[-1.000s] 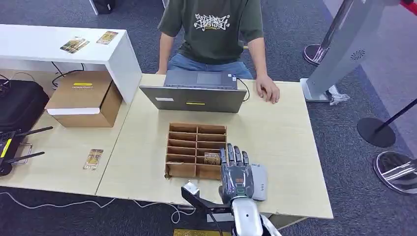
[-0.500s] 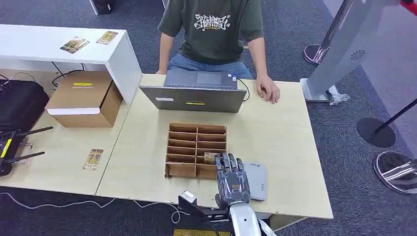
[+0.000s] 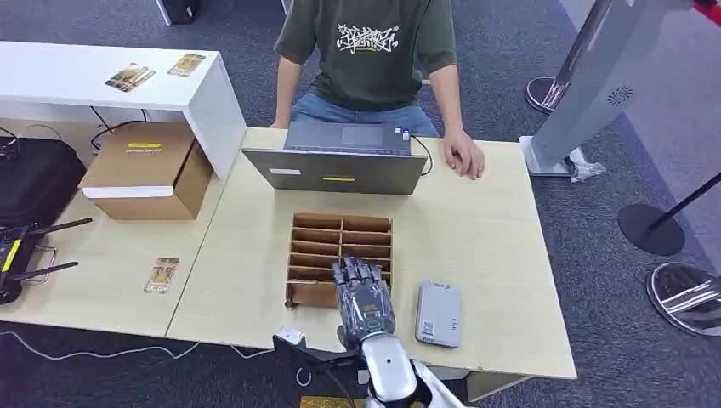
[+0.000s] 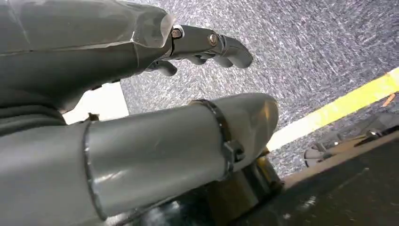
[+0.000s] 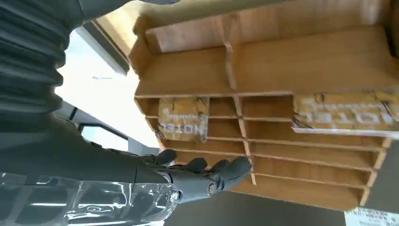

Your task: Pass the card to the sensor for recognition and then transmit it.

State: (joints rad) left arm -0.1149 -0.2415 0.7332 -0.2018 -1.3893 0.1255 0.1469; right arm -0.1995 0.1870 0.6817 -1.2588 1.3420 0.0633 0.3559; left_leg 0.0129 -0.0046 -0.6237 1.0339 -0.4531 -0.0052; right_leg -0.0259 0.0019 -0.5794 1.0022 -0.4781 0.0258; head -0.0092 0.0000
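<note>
1. at the far left, a black case (image 3: 34, 183) is sitting beside a brown cardboard box (image 3: 146, 170), under a white shelf (image 3: 102, 85) that is carrying three cards.
2. a loose card (image 3: 161, 275) is lying flat on the left wooden table (image 3: 102, 263).
3. on the main table (image 3: 476, 246), a grey laptop (image 3: 336, 161) is standing near the far edge, and a person in a green shirt (image 3: 370, 42) is sitting behind it, one hand resting on the table beside it.
4. the cardboard slot organizer (image 3: 327, 242) is sitting at the middle of the table; in the right wrist view two hotel cards (image 5: 182, 119) are standing in its slots, in separate compartments.
5. the right hand (image 3: 364, 296) is hovering over the near rows of the organizer, fingers (image 5: 226, 172) stretched out, slightly apart and holding nothing.
6. the grey card sensor (image 3: 439, 313) is lying flat on the table just right of the right hand, apart from it.
7. the left hand (image 4: 141, 61) is hanging over grey carpet, fingers curling loosely with nothing in them.
</note>
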